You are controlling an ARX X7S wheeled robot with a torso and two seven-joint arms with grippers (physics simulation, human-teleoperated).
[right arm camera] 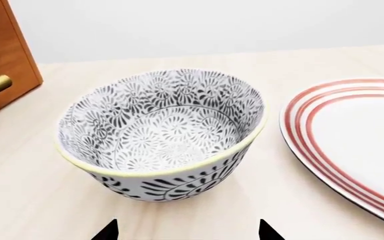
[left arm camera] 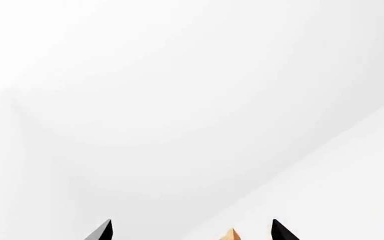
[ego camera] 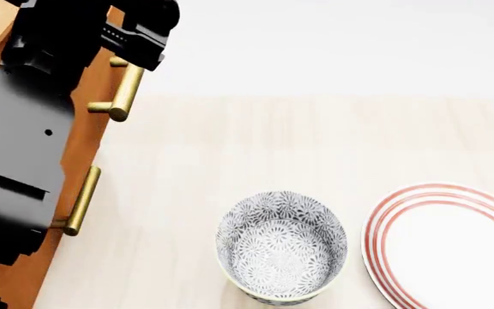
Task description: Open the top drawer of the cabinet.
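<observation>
1. Nearest to me, the patterned bowl stands on the table, with the red-ringed plate just to its right; neither is part of the task.
2. My right gripper hovers near the bowl with its tips spread apart, holding nothing.
3. At the left edge stands the cabinet. Its lower handle is nearer; the upper handle lies farther.
4. My left gripper sits at the far end of the upper handle, on the top drawer. I cannot tell whether it grips.
5. I judge the step to be the grasp. Next, I confirm closure on the bar, then pull straight out, away from the cabinet face.
</observation>
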